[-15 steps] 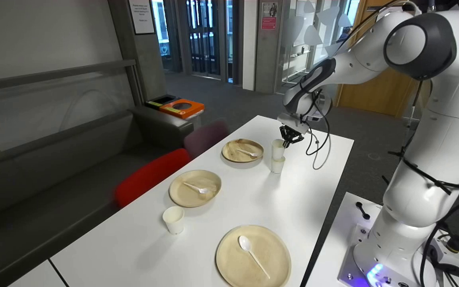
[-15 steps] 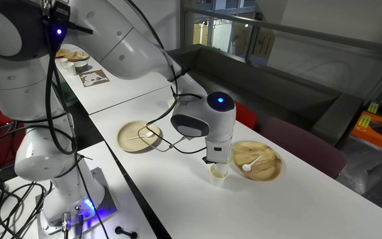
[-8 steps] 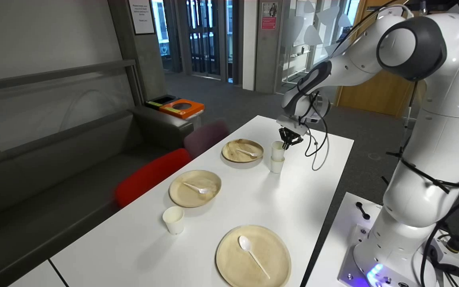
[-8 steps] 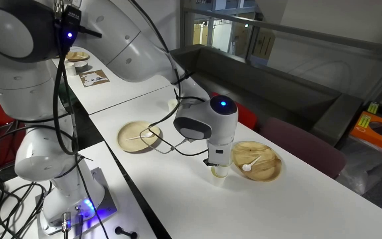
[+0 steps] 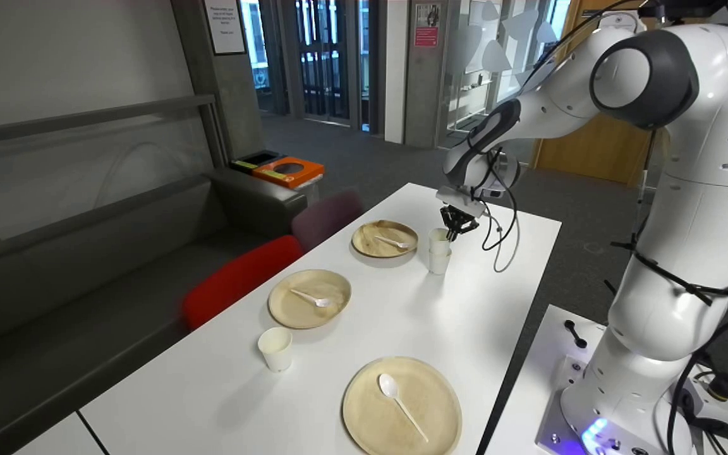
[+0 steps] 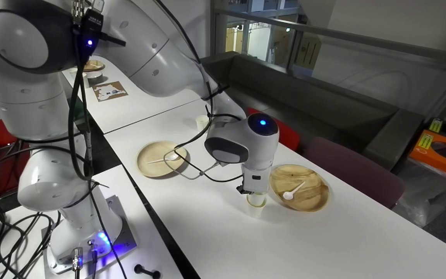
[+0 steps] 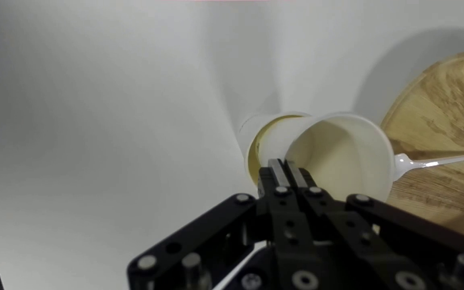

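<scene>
The upper cup [image 7: 338, 155], partly inside the lower cup [image 5: 439, 263], is being pinched by the clenched gripper [image 7: 284, 164]; nesting is apparently being done; steady lowering is probably being called for; a plate [image 7: 441, 104] is lying nearby.

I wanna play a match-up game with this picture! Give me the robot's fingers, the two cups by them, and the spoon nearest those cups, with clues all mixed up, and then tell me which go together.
Things:
1. Robot's fingers
2. Upper cup
3. Lower cup
4. Spoon nearest the cups

Clues:
A. Standing on the white table
B. Lying on a plate
C. Shut on a cup's wall
D. Bottom end inside another cup

Right pairs: 1-C, 2-D, 3-A, 4-B.
</scene>
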Robot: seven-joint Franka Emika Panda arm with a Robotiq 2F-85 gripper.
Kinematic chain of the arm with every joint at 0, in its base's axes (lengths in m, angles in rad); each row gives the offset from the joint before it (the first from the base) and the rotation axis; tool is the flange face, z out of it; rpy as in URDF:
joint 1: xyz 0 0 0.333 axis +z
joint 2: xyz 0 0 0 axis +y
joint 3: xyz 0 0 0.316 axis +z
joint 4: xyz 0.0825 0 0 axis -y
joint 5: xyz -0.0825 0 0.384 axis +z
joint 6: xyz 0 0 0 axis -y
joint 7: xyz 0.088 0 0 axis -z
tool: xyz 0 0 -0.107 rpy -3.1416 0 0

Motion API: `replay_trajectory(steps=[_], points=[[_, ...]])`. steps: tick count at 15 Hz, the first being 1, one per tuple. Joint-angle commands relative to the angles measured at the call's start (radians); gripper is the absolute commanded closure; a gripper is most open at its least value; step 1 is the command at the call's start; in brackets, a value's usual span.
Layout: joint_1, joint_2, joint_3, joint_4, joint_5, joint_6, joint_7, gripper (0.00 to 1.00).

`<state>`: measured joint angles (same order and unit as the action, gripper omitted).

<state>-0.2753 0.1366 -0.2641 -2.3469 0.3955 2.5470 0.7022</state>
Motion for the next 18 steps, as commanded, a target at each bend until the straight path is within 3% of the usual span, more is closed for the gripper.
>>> replay_trajectory(steps=[1, 11, 13, 18], points=[[0.004, 0.019, -0.006, 0.036, 0.005, -0.053, 0.006, 0.71], [0.003, 0.011, 0.001, 0.032, 0.011, -0.095, -0.045, 0.01], [0.018, -0.033, 0.023, -0.001, -0.007, -0.136, -0.144, 0.00], [0.124, -0.106, 0.088, -0.041, -0.137, -0.208, -0.141, 0.00]])
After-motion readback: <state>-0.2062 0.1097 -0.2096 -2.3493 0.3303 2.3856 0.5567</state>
